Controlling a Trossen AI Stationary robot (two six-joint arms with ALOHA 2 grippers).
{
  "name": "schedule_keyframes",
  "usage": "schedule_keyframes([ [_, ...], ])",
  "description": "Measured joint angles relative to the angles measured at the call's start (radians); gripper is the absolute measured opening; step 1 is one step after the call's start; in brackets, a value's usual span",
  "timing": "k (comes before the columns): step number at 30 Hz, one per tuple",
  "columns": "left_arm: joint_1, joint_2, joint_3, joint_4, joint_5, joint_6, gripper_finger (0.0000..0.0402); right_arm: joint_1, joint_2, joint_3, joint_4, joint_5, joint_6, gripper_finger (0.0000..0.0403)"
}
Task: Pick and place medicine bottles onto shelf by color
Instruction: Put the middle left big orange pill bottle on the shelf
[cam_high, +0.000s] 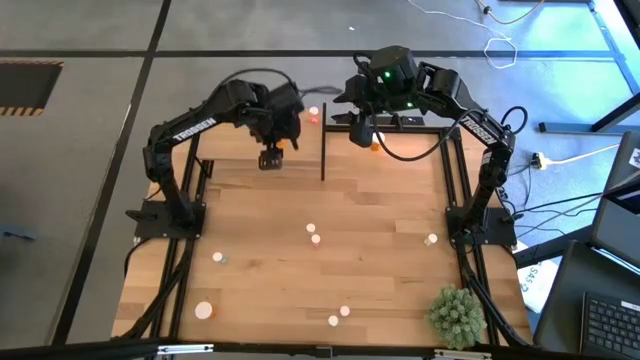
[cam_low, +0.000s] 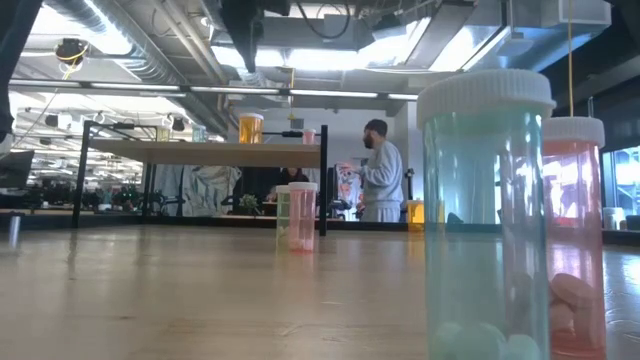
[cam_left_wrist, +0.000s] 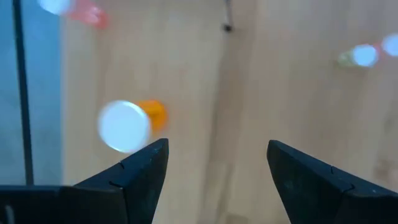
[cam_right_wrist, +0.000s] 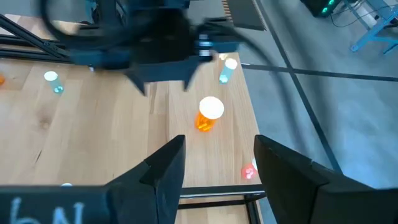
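Cropped green bottle (cam_low: 487, 215) hides much of a red bottle (cam_low: 575, 235); left gripper (cam_left_wrist: 214, 180) and right gripper (cam_right_wrist: 214, 168) spread, empty.

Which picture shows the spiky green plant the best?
The high view. It looks straight down on the whole plant, a spiky green ball sitting at one corner of the table. The low view and both wrist views do not show the plant at all.

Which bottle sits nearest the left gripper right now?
The orange bottle with a white cap, standing on the shelf just ahead of the open left gripper; the other bottles lie farther off.
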Motion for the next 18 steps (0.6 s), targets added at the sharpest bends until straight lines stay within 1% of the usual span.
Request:
schedule_keyframes([
  [4, -0.053, -0.003, -0.019, -0.028, -0.034, -0.070, 0.0260, 0.000, 0.000, 0.000, 0.000, 0.000, 0.000, 0.0193],
  [8, -0.077, -0.002, -0.077, -0.019, -0.027, -0.123, 0.0253, 0.000, 0.000, 0.000, -0.001, 0.000, 0.000, 0.0193],
  [13, -0.088, 0.000, -0.160, 0.075, -0.032, -0.130, 0.0239, 0.000, 0.000, 0.000, 0.000, 0.000, 0.000, 0.0193],
  [18, -0.060, -0.001, -0.199, 0.136, -0.086, -0.130, 0.0215, 0.000, 0.000, 0.000, 0.000, 0.000, 0.000, 0.0193],
])
